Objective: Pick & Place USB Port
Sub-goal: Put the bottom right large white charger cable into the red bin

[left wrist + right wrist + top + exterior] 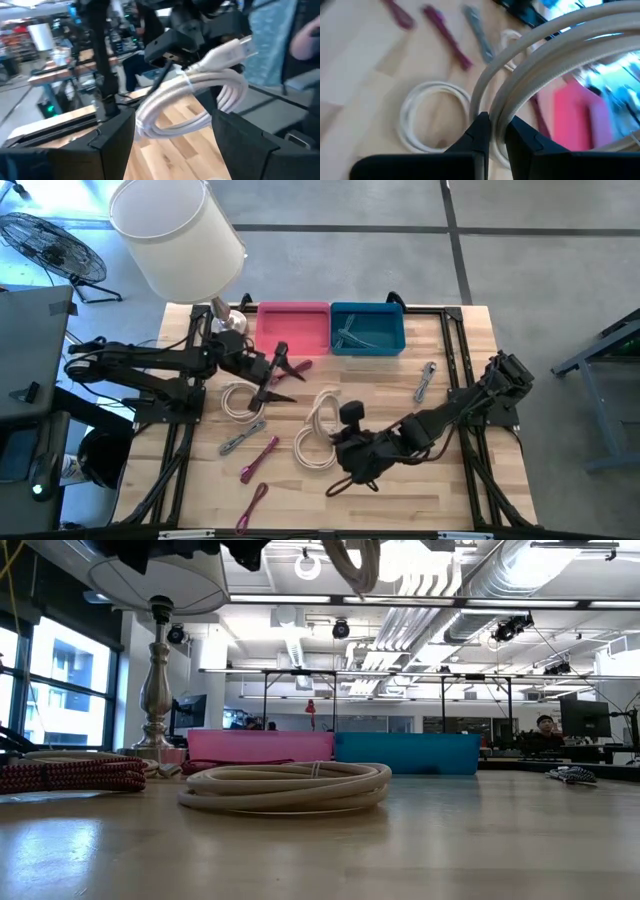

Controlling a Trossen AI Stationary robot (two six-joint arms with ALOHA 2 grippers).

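Gripping a coiled white USB cable [555,55], the right gripper [492,131] has its two dark fingers pinched on the cable's loops, and the coil is raised off the wooden table [440,480] near its middle. From the left wrist view the same coil [200,95] hangs in the air under the right arm, a white USB plug [235,49] jutting from the bundle. The left gripper [278,375] hovers over the left half of the table with its fingers [117,135] spread apart and nothing between them. Another white coil [312,450] lies on the table just beside the right gripper, and a third [238,400] lies below the left gripper. Pink [258,457] and grey [243,438] cables lie toward the front left. At the table's far edge a pink bin [293,328] and a blue bin [367,330] stand touching side by side, with a white-shaded lamp [178,230] at the left corner.
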